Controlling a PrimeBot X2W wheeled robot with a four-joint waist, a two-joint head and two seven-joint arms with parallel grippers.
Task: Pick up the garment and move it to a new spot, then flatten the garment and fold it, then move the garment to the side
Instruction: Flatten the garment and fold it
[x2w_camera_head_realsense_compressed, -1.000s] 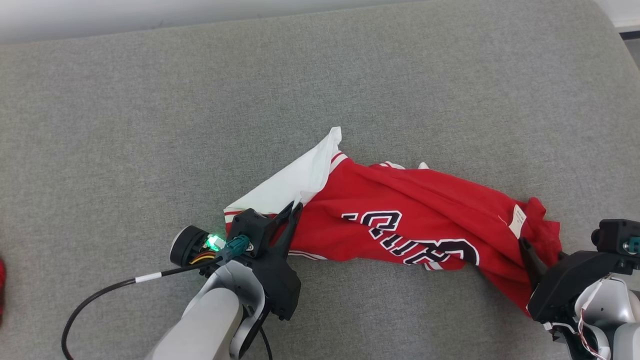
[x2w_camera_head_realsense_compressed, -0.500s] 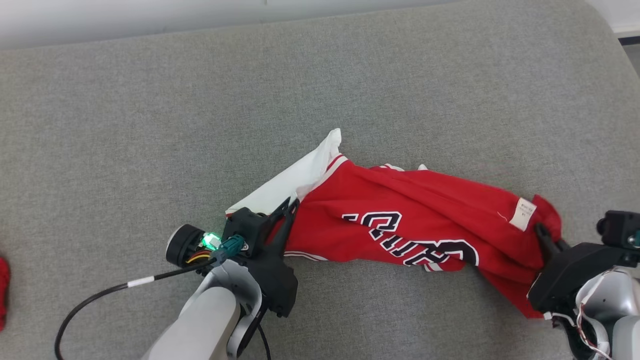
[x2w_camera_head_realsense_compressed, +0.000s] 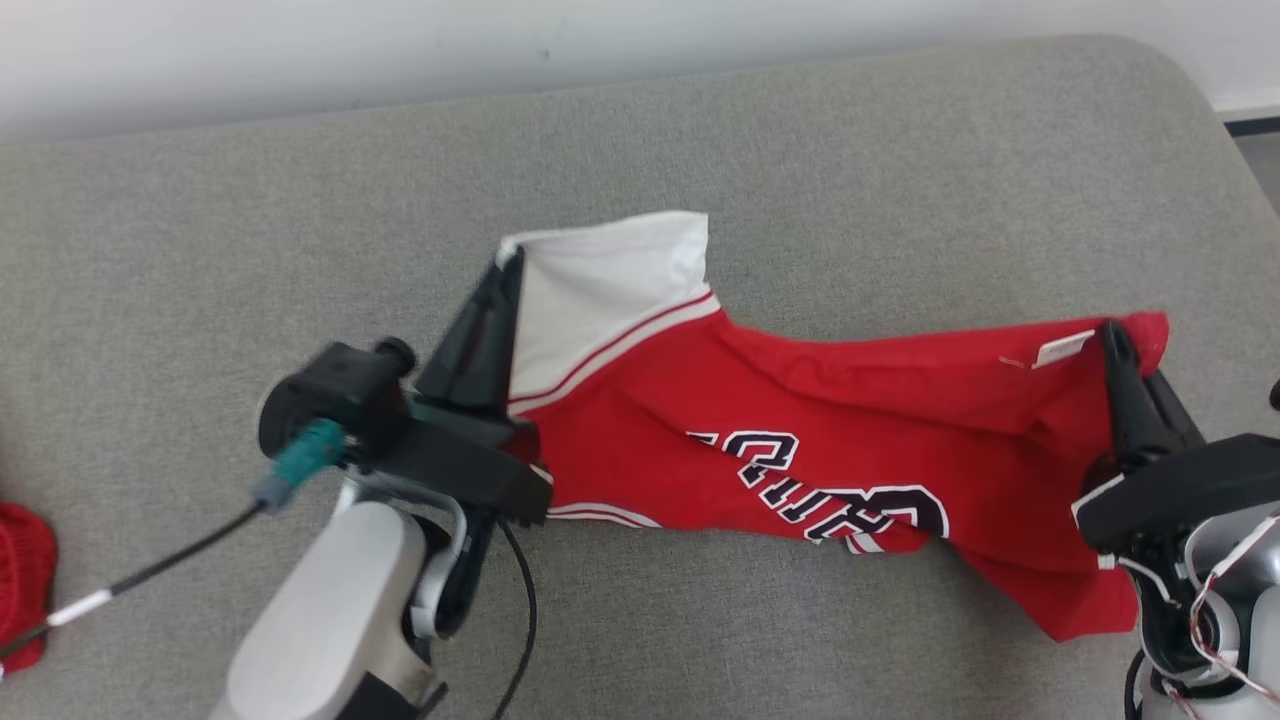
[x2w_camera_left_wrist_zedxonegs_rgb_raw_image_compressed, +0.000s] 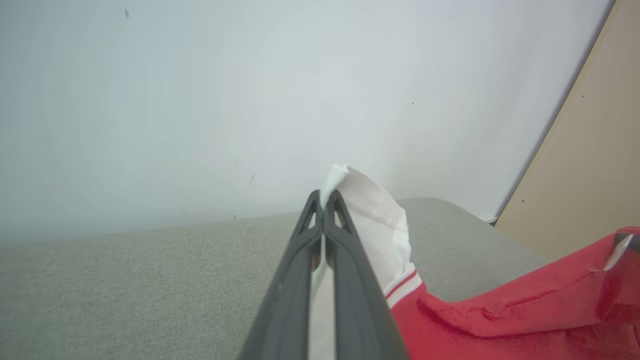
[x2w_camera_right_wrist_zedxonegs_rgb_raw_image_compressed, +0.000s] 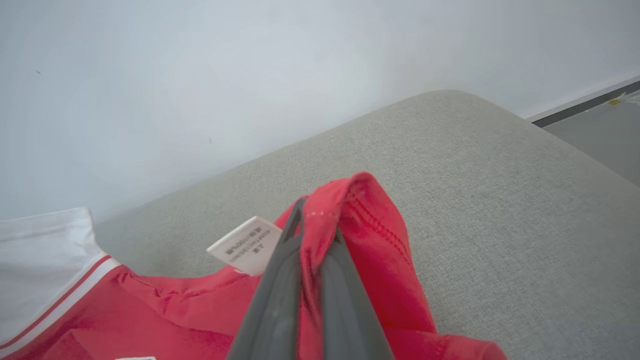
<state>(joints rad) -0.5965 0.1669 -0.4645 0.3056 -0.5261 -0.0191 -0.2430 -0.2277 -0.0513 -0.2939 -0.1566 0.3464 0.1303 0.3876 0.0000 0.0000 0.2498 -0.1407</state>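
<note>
Both ends of the garment (x2w_camera_head_realsense_compressed: 800, 400) have risen: left hand (x2w_camera_head_realsense_compressed: 510, 265) clamps its white corner, right hand (x2w_camera_head_realsense_compressed: 1112, 335) its red corner, long axis parallel to the far edge of the cushion (x2w_camera_head_realsense_compressed: 250, 200), lower hem resting mid-cushion.

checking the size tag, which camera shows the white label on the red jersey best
The right wrist view: the label sits close and face-on, its print visible but unreadable. The head view shows it as a small white patch at the jersey's right-hand corner; the left wrist view catches a thin edge-on sliver.
</note>
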